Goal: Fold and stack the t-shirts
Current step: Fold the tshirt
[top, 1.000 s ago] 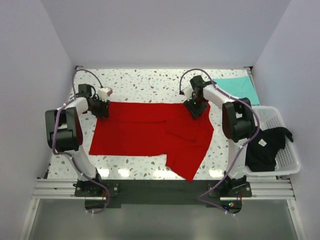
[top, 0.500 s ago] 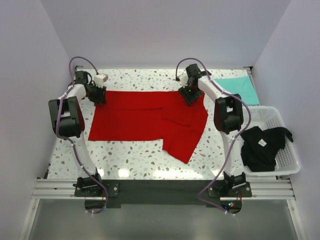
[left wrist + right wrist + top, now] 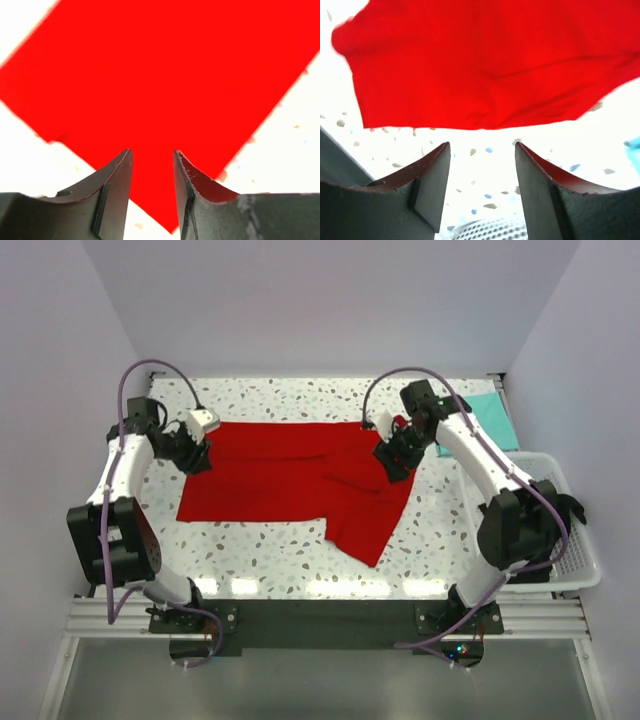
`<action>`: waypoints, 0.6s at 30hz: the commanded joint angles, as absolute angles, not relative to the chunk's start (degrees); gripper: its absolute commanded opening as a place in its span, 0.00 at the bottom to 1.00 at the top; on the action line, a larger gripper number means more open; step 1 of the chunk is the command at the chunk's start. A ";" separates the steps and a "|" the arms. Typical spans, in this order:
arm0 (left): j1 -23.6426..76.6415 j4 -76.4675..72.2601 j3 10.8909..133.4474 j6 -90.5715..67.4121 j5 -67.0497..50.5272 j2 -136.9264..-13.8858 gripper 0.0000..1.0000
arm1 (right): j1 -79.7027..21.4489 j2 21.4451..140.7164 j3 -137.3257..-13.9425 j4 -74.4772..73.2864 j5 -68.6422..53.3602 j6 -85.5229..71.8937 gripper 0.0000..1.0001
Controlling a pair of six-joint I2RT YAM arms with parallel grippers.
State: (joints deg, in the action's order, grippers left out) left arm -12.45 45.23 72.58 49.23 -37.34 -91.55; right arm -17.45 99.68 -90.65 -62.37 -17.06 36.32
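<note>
Three t-shirts are in view, one red t-shirt (image 3: 290,480) folded in half lengthwise mid-table (image 3: 280,550), one mint-teal t-shirt (image 3: 490,420) at the far right corner and one black t-shirt (image 3: 572,508) in the single white basket (image 3: 585,575), while the left gripper (image 3: 152,152) and right gripper (image 3: 482,145) hover at the red one's far corners, jaws parted and empty.

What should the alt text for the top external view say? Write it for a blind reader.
A red t-shirt lies folded in half lengthwise on a speckled table, the left gripper at its far-left corner and the right gripper at its far-right corner. A mint-teal shirt lies far right; a white basket at the right edge holds a black shirt.
</note>
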 commanded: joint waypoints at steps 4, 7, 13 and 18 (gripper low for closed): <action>-14.41 55.72 59.95 62.40 -43.68 -83.16 0.43 | -23.54 91.08 -70.36 -60.31 -15.32 41.84 0.55; -15.03 55.46 56.52 63.10 -44.56 -80.52 0.43 | -27.50 89.21 -63.75 -53.28 -11.44 40.87 0.54; -16.17 54.23 54.41 62.93 -44.12 -79.28 0.43 | -29.97 90.35 -60.47 -45.53 -6.07 40.08 0.50; -18.19 54.49 56.77 62.49 -43.77 -82.52 0.43 | -30.32 92.54 -60.47 -44.39 -5.80 40.86 0.49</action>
